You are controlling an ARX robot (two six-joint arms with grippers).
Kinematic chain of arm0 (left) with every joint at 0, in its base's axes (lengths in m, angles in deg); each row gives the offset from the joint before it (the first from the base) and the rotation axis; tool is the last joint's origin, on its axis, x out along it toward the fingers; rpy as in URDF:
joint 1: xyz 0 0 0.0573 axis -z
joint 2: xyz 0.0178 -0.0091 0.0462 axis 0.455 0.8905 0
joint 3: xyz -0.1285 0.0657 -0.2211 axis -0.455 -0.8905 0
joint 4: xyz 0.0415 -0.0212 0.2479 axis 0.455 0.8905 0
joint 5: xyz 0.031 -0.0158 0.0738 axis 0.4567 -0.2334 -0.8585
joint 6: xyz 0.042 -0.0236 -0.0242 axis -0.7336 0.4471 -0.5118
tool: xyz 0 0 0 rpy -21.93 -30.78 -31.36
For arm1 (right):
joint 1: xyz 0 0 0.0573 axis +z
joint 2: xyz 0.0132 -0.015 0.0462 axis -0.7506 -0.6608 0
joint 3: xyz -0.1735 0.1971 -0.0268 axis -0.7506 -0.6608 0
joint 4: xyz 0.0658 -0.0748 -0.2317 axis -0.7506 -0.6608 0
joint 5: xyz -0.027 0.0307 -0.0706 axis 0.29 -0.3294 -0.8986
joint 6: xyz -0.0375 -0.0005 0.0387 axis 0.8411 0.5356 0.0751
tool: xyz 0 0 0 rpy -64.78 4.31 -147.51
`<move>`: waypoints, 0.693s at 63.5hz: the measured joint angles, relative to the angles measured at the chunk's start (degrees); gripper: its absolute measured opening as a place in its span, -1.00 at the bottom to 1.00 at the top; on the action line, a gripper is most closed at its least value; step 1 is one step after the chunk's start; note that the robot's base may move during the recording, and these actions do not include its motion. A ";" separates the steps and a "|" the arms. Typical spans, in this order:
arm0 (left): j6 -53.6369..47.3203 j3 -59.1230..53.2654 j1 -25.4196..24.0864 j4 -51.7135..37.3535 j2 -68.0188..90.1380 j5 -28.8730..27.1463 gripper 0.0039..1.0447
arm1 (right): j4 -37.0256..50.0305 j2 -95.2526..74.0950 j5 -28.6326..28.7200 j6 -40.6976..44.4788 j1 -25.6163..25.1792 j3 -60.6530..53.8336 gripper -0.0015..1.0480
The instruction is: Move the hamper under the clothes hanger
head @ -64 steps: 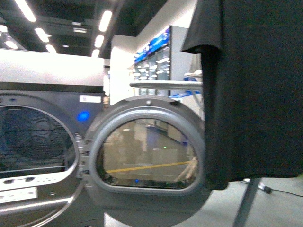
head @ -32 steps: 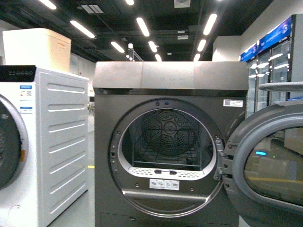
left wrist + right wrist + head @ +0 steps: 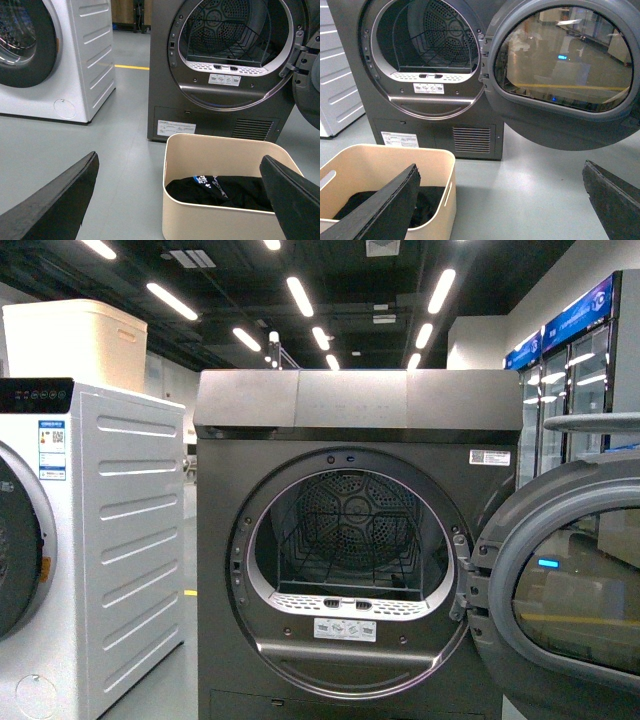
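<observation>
The left pincer [image 3: 179, 157] hung open, its two dark fingers [image 3: 60, 200] spread wide with nothing between them. Just ahead of it and below, on the grey floor [image 3: 125, 150], stood the hamper [image 3: 200, 220], a beige bin with rounded corners, framed between the fingers and touching neither. A black garment [image 3: 225, 192] with a bit of blue and white print lay crumpled in its bottom.

Beyond the hamper, farther from that pincer, the grey dryer [image 3: 160, 75] stood with its round drum wide open. A white washer [image 3: 85, 60] stood beside it, off past one finger, and a yellow line [image 3: 131, 66] ran along the floor between the two machines.

The right pincer [image 3: 501, 166] was open as well, fingers [image 3: 385, 205] far apart and empty, with bare floor under the gap. From this pincer the hamper [image 3: 380, 160] sat off to one side, partly hidden behind one finger, dark cloth showing inside. Straight ahead of the pincer the dryer's door [image 3: 565, 65] swung out, its glass reflecting the room.

From the robot's chest neither pincer showed. The dryer [image 3: 350, 400] faced it squarely, door [image 3: 570, 580] open at one side. On the other side stood the washer [image 3: 130, 540] with a cream bin [image 3: 75, 340] on top. Lit glass-fronted coolers [image 3: 575, 360] lined the wall behind the door.
</observation>
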 joint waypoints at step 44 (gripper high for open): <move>13.64 7.80 1.42 9.57 20.46 -16.26 0.88 | 7.10 -19.43 -9.38 -10.05 1.29 4.00 0.85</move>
